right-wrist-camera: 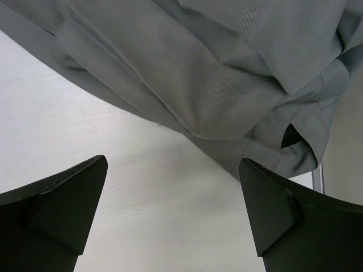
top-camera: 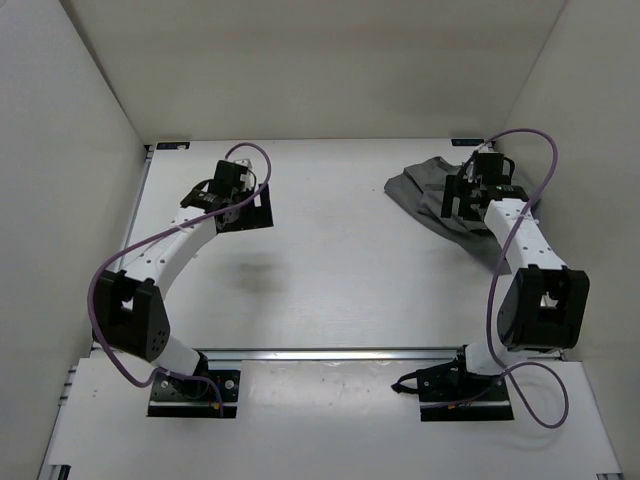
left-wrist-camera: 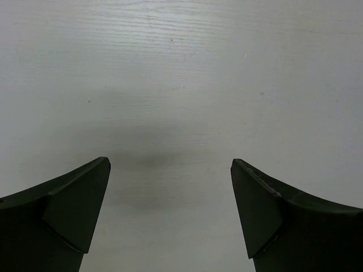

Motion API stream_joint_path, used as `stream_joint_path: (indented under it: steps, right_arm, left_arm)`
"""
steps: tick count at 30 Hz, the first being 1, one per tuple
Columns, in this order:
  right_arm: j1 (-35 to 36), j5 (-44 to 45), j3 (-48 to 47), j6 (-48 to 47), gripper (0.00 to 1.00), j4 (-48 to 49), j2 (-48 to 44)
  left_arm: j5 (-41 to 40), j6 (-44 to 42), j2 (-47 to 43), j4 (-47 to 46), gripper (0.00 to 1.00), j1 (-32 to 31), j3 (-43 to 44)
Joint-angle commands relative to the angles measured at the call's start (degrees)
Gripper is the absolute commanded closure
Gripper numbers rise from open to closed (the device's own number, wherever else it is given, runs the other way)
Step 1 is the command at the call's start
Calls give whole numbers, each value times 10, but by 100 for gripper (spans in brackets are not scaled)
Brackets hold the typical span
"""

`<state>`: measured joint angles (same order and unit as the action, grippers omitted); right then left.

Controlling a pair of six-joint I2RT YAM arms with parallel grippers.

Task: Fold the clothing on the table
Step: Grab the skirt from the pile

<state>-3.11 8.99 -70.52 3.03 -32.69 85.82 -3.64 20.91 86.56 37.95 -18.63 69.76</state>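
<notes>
Left pincer (left-wrist-camera: 171, 162), right pincer (right-wrist-camera: 173, 160), one garment (right-wrist-camera: 227, 68)

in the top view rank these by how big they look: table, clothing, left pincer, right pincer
1. table
2. clothing
3. left pincer and right pincer: they look about the same, so no order between them

Robotics lab cell here: plain white panel walls (top-camera: 320, 60) box in a flat matte white table (top-camera: 340, 285), white jointed left arm (top-camera: 170, 245) and right arm (top-camera: 525, 235) bolted by its metal rail (top-camera: 330, 353).

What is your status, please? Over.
Left gripper open over table. Right gripper open, by crumpled clothing, far right. Nothing in the way.
</notes>
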Motion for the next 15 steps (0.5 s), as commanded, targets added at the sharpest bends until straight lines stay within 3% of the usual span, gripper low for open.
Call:
stream_joint_path:
  steps: [1, 7, 12, 15]
  right_arm:
    - [-1, 48, 7, -24, 1, 24, 13]
    - [-46, 38, -3, -24, 2, 49, 55]
    - [-29, 89, -36, -79, 2, 85, 139]
    - [-27, 94, -79, -86, 10, 73, 186]
  left_arm:
    - [-1, 12, -24, 11, 1, -10, 20]
    - [11, 36, -30, 34, 1, 4, 7]
    - [2, 34, -33, 61, 1, -7, 6]
    - [17, 34, -28, 59, 1, 3, 8]
